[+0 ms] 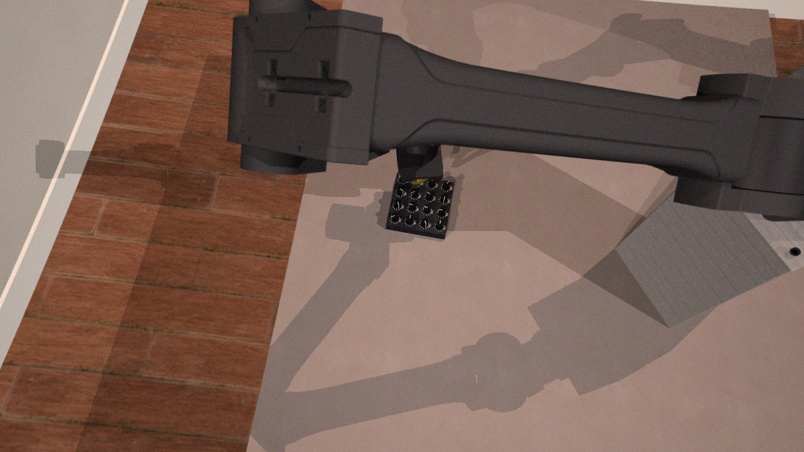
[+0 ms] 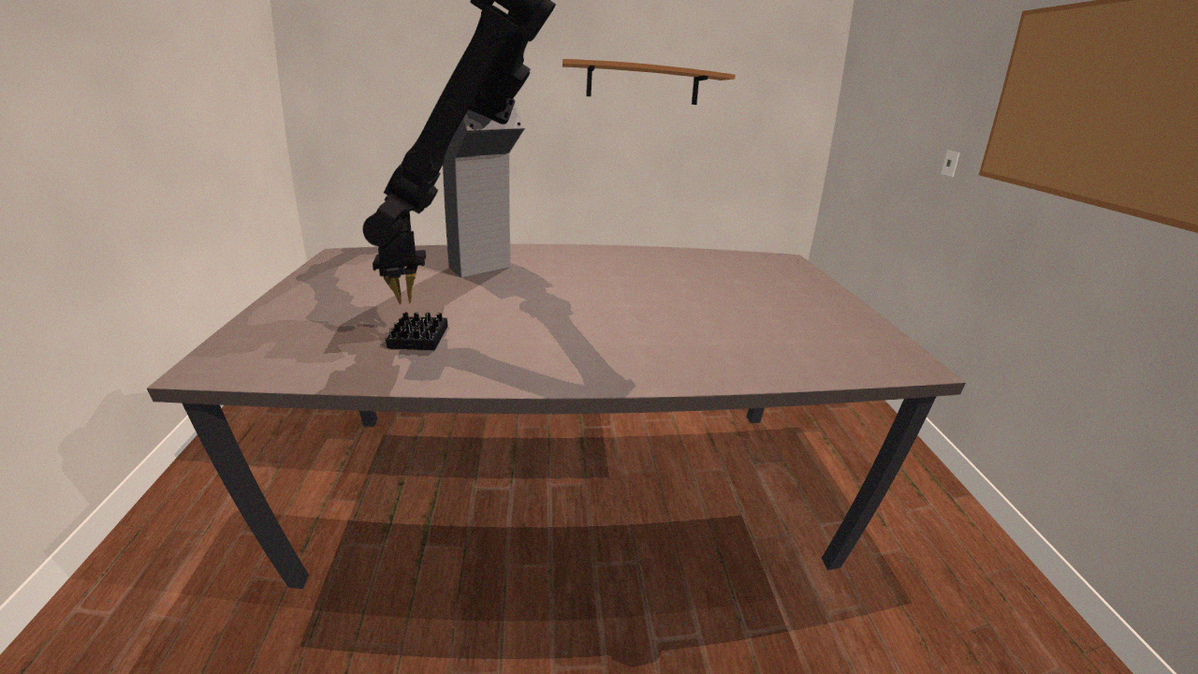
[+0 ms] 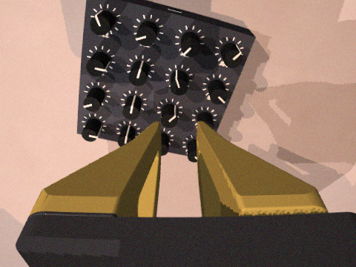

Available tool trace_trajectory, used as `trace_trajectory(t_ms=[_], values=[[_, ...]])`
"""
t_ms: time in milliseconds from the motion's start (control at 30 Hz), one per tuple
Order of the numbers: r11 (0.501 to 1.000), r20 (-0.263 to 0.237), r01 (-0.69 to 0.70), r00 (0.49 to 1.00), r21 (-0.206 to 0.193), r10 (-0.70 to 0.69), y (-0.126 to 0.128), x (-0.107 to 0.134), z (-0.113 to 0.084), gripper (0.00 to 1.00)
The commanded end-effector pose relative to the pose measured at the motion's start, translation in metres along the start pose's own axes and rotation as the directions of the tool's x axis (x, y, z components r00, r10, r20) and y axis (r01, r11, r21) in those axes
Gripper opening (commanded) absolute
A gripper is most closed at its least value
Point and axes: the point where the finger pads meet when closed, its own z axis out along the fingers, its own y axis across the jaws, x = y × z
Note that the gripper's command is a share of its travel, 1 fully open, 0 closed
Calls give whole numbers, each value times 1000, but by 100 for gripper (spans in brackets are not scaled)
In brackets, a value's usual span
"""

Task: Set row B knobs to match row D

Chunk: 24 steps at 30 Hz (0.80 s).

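Note:
The knob box [image 1: 416,231] [image 2: 410,344] [image 3: 127,15] stands on the table, its socket side at the top of the wrist view. There, knob B1 [image 3: 97,64] points right, as D1 [image 3: 90,130] does. B2 [image 3: 139,71] points about rearward, like D2 [image 3: 126,137]. B3 [image 3: 179,82] points rearward and slightly left. B4 [image 3: 217,91] points to the lower right. D3 [image 3: 165,144] is partly hidden by the left finger. D4 [image 3: 192,149] is partly hidden by the right finger. My gripper [image 2: 404,302] [image 3: 179,132] is open a little, empty, above the box's edge on the row D side.
The arm [image 1: 505,107] [image 2: 444,125] reaches from a grey pedestal [image 1: 702,258] [image 2: 483,213] over the table [image 1: 477,292] [image 2: 670,335]. Arm shadows fall around the box. Neighbouring knobs stand close together. A wall shelf [image 2: 649,67] is far behind.

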Motion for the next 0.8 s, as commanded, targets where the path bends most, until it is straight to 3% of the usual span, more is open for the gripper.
trace_trajectory(t_ms=[0, 767], values=[[1000, 3, 14, 1000, -6, -14, 3, -1, 7, 18], [1000, 4, 3, 1000, -5, -3, 3, -1, 29, 18]])
